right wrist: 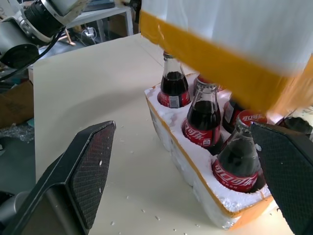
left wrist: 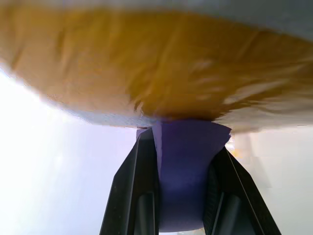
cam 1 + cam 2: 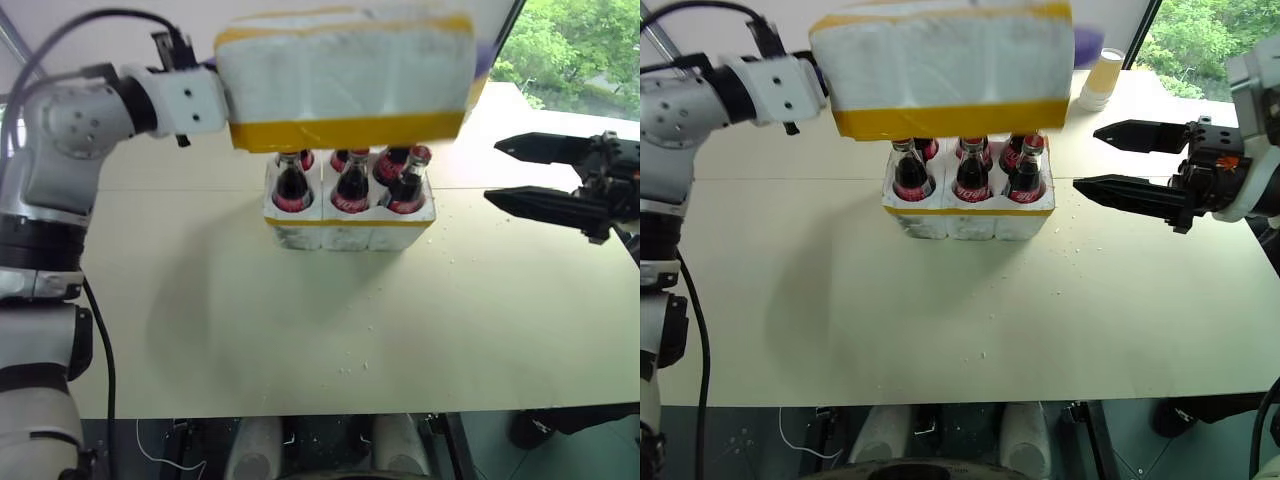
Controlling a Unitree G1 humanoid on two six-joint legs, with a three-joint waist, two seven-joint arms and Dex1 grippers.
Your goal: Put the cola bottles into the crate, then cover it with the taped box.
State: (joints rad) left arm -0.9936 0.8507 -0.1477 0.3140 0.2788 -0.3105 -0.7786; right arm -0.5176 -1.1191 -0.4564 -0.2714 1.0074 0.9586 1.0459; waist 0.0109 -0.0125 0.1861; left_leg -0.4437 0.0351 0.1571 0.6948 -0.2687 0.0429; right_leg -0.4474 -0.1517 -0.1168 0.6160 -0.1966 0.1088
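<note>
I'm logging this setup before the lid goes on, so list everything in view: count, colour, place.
bottles: six, dark cola with red labels, standing in the crate's wells
crate: one, white foam with a yellow band, on the table's middle
box: one, white foam with yellow tape, held in the air just above the bottles
purple piece: one, purple, at the box's left end, clamped between the left gripper's fingers
cup: one, pale yellow, far side of the table, behind the right gripper
table: one, beige, strewn with white foam crumbs
left gripper: black fingers, shut on the purple piece, left of the box
right gripper: black fingers, open, right of the crate, holding nothing
</note>
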